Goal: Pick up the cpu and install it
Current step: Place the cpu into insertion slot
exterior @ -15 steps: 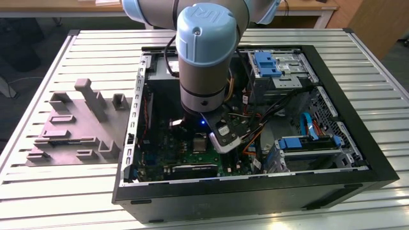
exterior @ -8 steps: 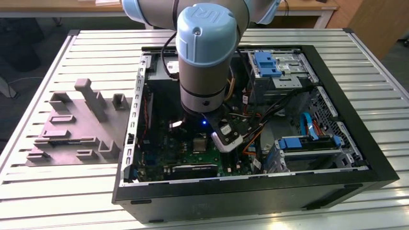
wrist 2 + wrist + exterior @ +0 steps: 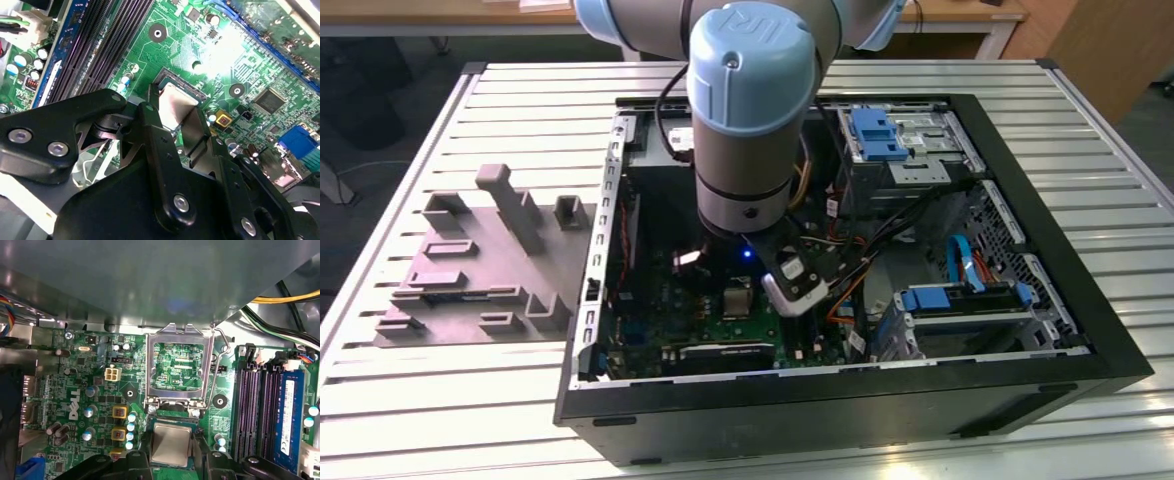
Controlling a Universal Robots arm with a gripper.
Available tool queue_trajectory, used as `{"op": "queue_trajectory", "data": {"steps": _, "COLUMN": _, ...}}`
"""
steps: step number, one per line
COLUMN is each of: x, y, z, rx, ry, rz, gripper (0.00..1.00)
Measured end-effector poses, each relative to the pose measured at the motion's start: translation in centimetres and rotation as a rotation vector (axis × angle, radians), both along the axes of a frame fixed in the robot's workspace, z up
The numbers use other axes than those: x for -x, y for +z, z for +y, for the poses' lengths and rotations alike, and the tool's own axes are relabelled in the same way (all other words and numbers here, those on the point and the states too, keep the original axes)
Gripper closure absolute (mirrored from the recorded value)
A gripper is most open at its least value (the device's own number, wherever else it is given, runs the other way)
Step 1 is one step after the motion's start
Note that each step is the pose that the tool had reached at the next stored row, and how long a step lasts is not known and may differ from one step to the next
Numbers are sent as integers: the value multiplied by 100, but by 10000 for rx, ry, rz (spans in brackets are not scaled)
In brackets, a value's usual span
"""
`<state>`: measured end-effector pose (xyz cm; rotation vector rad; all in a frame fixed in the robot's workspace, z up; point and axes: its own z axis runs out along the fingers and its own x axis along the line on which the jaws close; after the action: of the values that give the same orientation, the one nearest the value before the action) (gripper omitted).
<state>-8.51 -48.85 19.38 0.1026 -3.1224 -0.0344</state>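
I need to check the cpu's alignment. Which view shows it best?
The first wrist view: the cpu faces the camera, its top nearly whole. The second wrist view shows it slanted, partly hidden. Exterior view: too small to tell.

The exterior view looks steeply down onto the open case point(image 3: 854, 405) and arm point(image 3: 744, 120) from some way off, while both wrist views sit close over the motherboard point(image 3: 85, 390) point(image 3: 180, 45) (the first square-on, the second slanted past the gripper point(image 3: 177, 106)) and share the cpu point(image 3: 171, 444) point(image 3: 172, 114), its socket point(image 3: 172, 415) point(image 3: 186, 81) and the memory slots point(image 3: 260, 405) point(image 3: 100, 45).
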Motion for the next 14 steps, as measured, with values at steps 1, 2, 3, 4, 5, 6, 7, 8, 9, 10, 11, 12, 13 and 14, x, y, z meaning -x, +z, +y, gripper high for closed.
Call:
{"op": "queue_trajectory", "data": {"steps": 1, "x": 0, "y": 5, "z": 0, "rx": 1, "ry": 10, "rz": 1, "gripper": 56}}
{"op": "queue_trajectory", "data": {"steps": 2, "x": 0, "y": 4, "z": 0, "rx": -1, "ry": 29, "rz": -1, "gripper": 56}}
{"op": "queue_trajectory", "data": {"steps": 3, "x": 0, "y": 4, "z": 0, "rx": -2, "ry": 55, "rz": -2, "gripper": 56}}
{"op": "queue_trajectory", "data": {"steps": 4, "x": 0, "y": 5, "z": 0, "rx": -2, "ry": 86, "rz": -1, "gripper": 56}}
{"op": "queue_trajectory", "data": {"steps": 5, "x": 0, "y": 5, "z": 0, "rx": -1, "ry": 92, "rz": 0, "gripper": 56}}
{"op": "queue_trajectory", "data": {"steps": 6, "x": 0, "y": 6, "z": 0, "rx": 0, "ry": 92, "rz": 0, "gripper": 56}}
{"op": "queue_trajectory", "data": {"steps": 7, "x": 0, "y": 6, "z": 0, "rx": 1, "ry": 92, "rz": 0, "gripper": 56}}
{"op": "queue_trajectory", "data": {"steps": 8, "x": 0, "y": 6, "z": 0, "rx": 1, "ry": 92, "rz": 1, "gripper": 56}}
{"op": "queue_trajectory", "data": {"steps": 9, "x": -1, "y": 6, "z": 0, "rx": 1, "ry": 93, "rz": 0, "gripper": 56}}
{"op": "queue_trajectory", "data": {"steps": 10, "x": -1, "y": 6, "z": 0, "rx": 2, "ry": 92, "rz": 1, "gripper": 56}}
{"op": "queue_trajectory", "data": {"steps": 11, "x": -1, "y": 6, "z": 0, "rx": 3, "ry": 93, "rz": 2, "gripper": 56}}
{"op": "queue_trajectory", "data": {"steps": 12, "x": 0, "y": 5, "z": 0, "rx": 3, "ry": 92, "rz": 2, "gripper": 55}}
{"op": "queue_trajectory", "data": {"steps": 13, "x": -1, "y": 3, "z": 0, "rx": 1, "ry": 92, "rz": 1, "gripper": 49}}
{"op": "queue_trajectory", "data": {"steps": 14, "x": -1, "y": 2, "z": 0, "rx": 1, "ry": 93, "rz": 1, "gripper": 49}}
